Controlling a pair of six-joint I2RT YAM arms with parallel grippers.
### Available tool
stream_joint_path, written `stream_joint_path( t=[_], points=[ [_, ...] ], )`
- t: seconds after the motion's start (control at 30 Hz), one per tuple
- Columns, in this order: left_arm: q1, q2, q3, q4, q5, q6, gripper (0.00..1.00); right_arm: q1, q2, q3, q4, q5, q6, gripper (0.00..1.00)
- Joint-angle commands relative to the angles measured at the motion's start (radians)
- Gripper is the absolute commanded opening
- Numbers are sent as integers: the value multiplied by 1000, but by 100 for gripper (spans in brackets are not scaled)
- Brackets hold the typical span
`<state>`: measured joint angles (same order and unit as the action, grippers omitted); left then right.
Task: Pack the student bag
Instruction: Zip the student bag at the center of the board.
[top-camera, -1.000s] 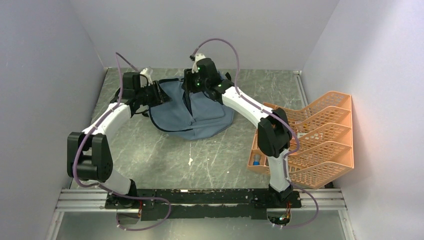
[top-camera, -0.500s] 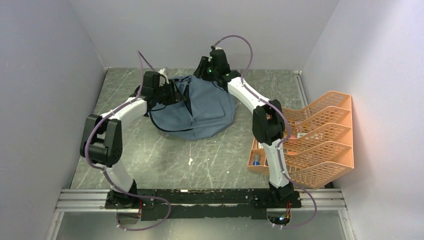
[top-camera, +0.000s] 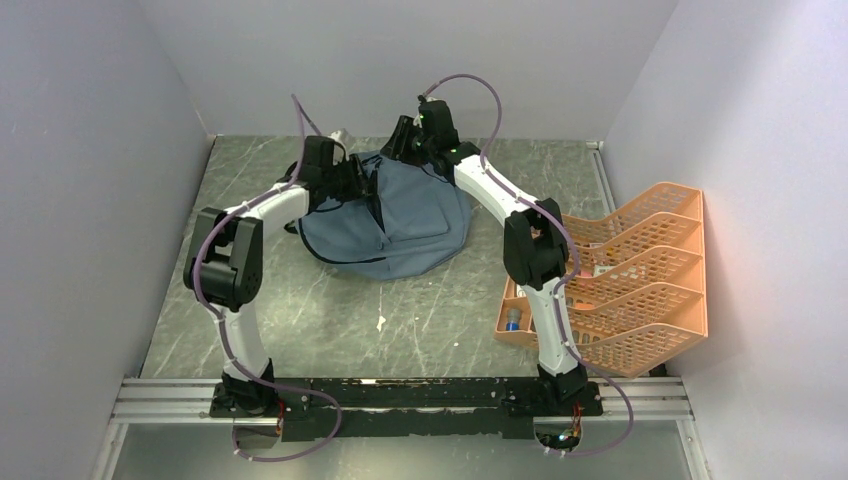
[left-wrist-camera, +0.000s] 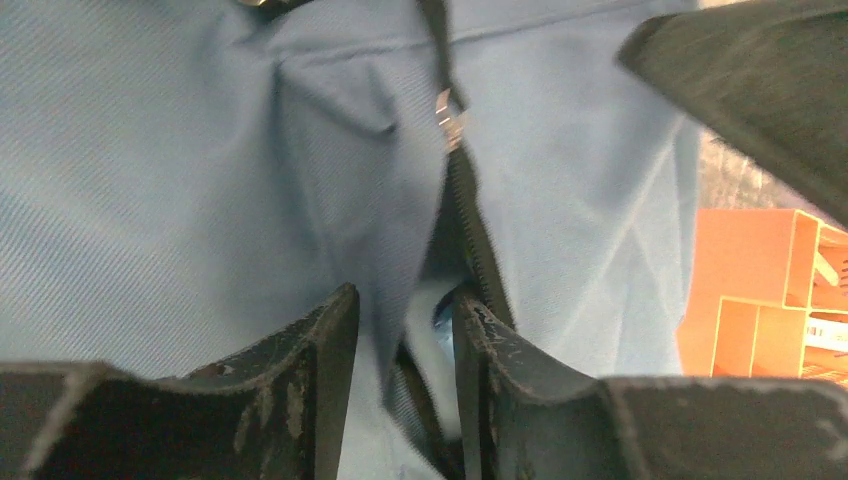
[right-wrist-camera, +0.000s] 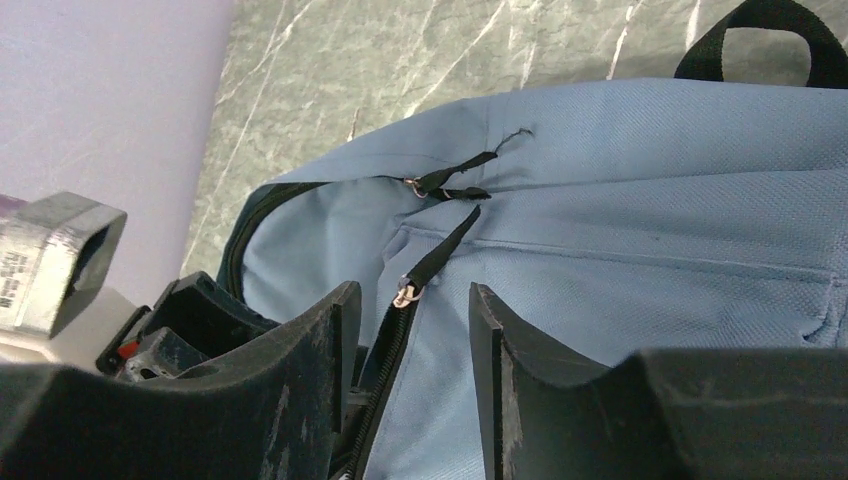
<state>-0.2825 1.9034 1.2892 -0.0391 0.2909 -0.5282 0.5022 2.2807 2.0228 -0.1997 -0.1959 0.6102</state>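
The student bag (top-camera: 405, 215) lies flat at the back of the table, a blue-grey fabric bag with black zips; its main zip (left-wrist-camera: 462, 215) is partly undone. My left gripper (top-camera: 362, 183) is at the bag's left side. In the left wrist view it (left-wrist-camera: 403, 295) is open, and a fold of fabric and the zip edge lie between its fingers. My right gripper (top-camera: 408, 150) hovers at the bag's far edge. Seen from its own wrist it (right-wrist-camera: 413, 292) is open over the zip, with a black pull tab (right-wrist-camera: 440, 255) just ahead.
An orange mesh tray organiser (top-camera: 640, 270) stands at the right, against the wall, with small items in its lower tiers. The bag's black handle loop (right-wrist-camera: 765, 40) lies on the marble tabletop (top-camera: 400, 330). Grey walls enclose three sides.
My left arm has swung right, bringing its gripper onto the bag's open zip. My right gripper has moved back and slightly right, to the bag's far edge.
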Motion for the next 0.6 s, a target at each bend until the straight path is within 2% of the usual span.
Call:
stream_joint_path(
  t=[0.0,0.13,0.33,0.57],
  points=[
    [-40,29,92,41,-6,53,40,-2,11,5,17,-20,15,47],
    [-63,27,92,12,-12,90,27,-2,8,-2,15,-20,13,47],
    [-93,-50,-27,44,-44,118,9,-3,13,1,5,-23,13,48],
    [-135,-113,-131,85,-79,114,5,-2,25,17,-24,-49,8,48]
  ],
)
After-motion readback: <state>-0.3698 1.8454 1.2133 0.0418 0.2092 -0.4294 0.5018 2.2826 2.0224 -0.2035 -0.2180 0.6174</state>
